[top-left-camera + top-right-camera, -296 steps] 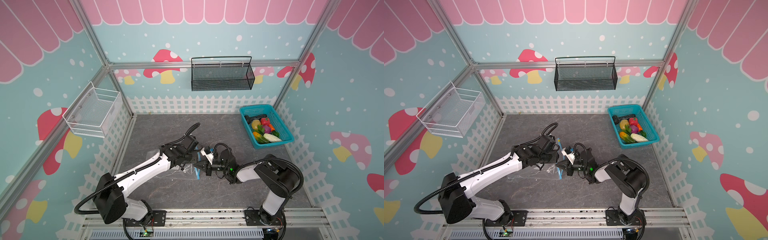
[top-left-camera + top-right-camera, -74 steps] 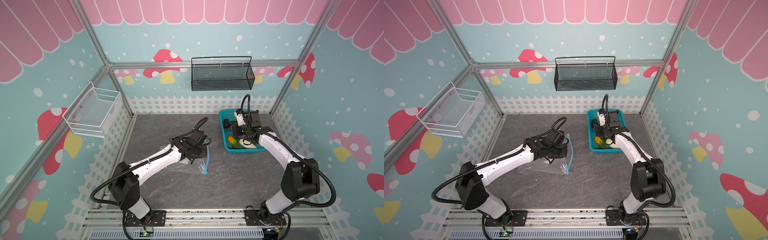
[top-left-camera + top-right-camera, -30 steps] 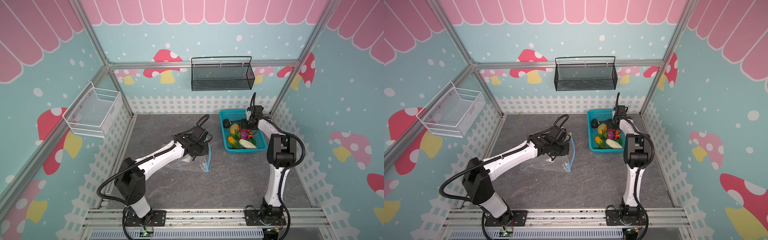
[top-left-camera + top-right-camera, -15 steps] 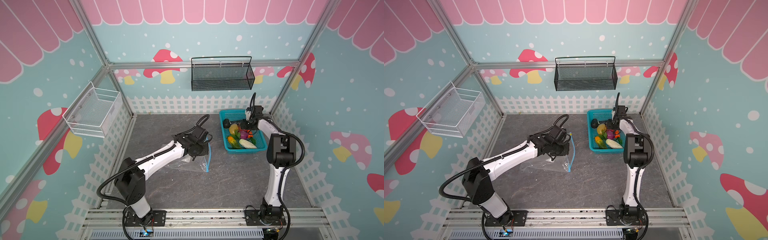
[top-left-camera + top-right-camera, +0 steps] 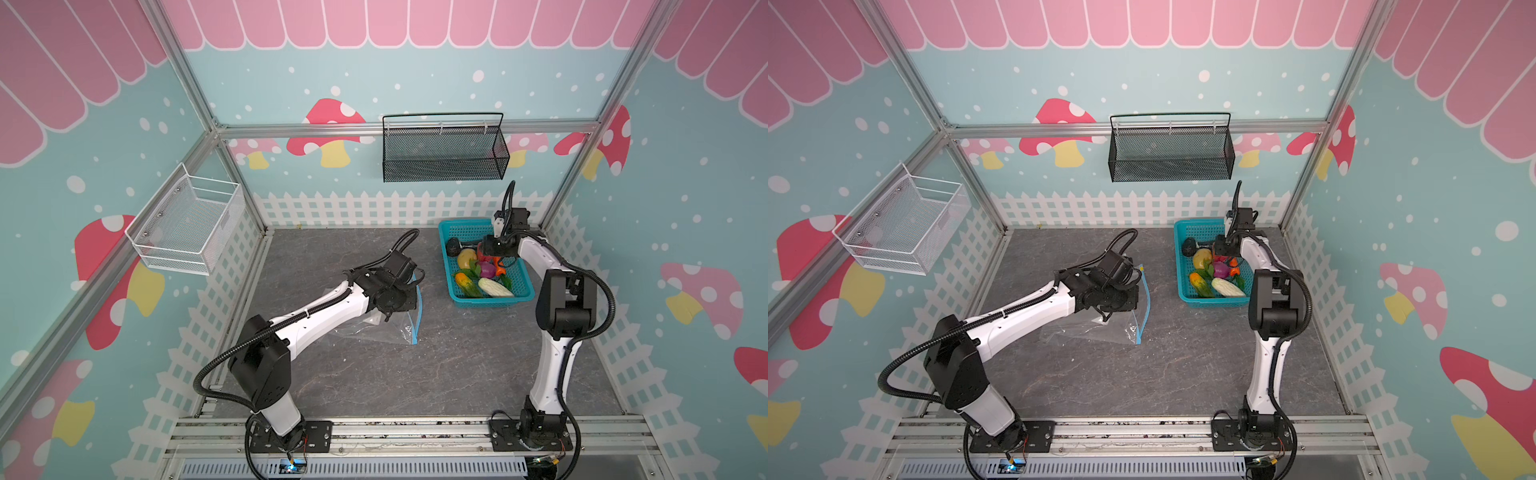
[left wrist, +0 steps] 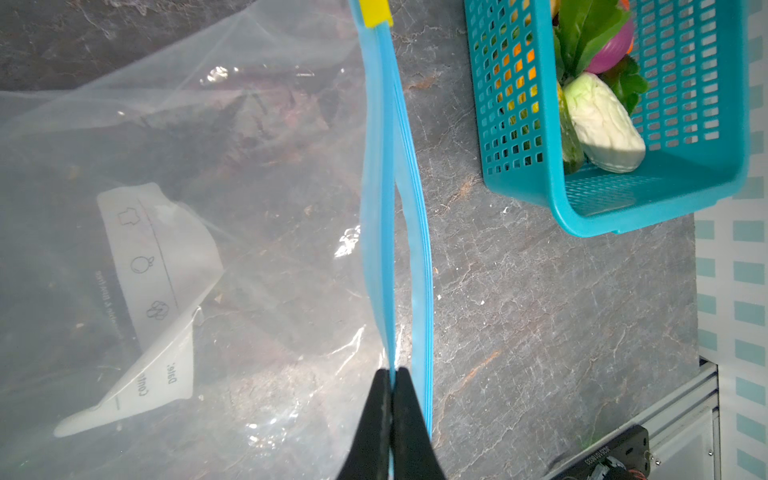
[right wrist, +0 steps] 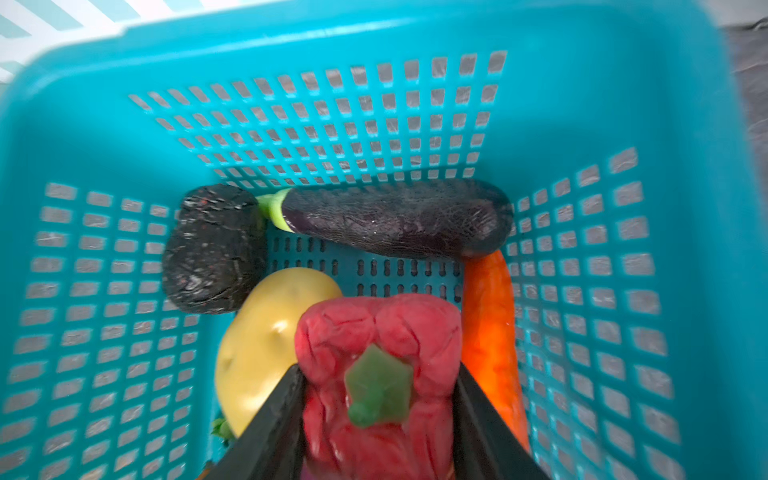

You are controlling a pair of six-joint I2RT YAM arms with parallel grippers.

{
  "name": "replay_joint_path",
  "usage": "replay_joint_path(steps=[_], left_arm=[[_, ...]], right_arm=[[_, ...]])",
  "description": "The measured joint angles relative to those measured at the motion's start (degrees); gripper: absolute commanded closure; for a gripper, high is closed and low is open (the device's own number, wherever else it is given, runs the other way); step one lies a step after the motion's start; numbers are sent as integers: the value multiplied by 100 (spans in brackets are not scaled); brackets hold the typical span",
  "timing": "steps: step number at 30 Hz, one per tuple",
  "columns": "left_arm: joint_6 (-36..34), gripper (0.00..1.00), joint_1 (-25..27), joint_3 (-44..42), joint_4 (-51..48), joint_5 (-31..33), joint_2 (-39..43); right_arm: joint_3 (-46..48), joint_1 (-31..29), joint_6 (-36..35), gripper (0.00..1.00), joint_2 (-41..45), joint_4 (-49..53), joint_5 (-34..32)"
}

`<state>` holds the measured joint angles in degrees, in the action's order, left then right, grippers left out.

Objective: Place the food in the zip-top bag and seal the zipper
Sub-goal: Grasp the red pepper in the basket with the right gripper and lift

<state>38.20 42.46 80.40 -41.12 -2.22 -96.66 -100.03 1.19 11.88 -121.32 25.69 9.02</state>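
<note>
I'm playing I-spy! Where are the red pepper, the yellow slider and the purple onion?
red pepper (image 7: 376, 332), right wrist view, on its wrinkled red top.
yellow slider (image 6: 376, 12), left wrist view, middle of the tab.
purple onion (image 5: 487, 270), in a top view, on its round side.

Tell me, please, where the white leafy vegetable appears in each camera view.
Top view: white leafy vegetable at the near end of the turquoise basket.
Top view: vegetable, same near end.
Left wrist: inside the basket, by its end wall.
Right wrist: not in it.
Shared landmark: the basket, in all four.
</note>
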Motion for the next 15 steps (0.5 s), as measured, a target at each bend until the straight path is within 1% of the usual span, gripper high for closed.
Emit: replay_joint_path(steps=[5, 8, 11, 15], left_arm=[[20, 100, 0, 0, 2, 0, 0], [22, 100, 0, 0, 4, -2, 0], [42, 100, 0, 0, 13, -4, 0], [63, 100, 0, 0, 39, -33, 0]], right_arm=[[181, 0, 4, 63, 422, -9, 22], [455, 0, 42, 63, 754, -66, 111], [992, 0, 118, 64, 1255, -254, 284], [1775, -7, 291, 64, 2017, -538, 671]])
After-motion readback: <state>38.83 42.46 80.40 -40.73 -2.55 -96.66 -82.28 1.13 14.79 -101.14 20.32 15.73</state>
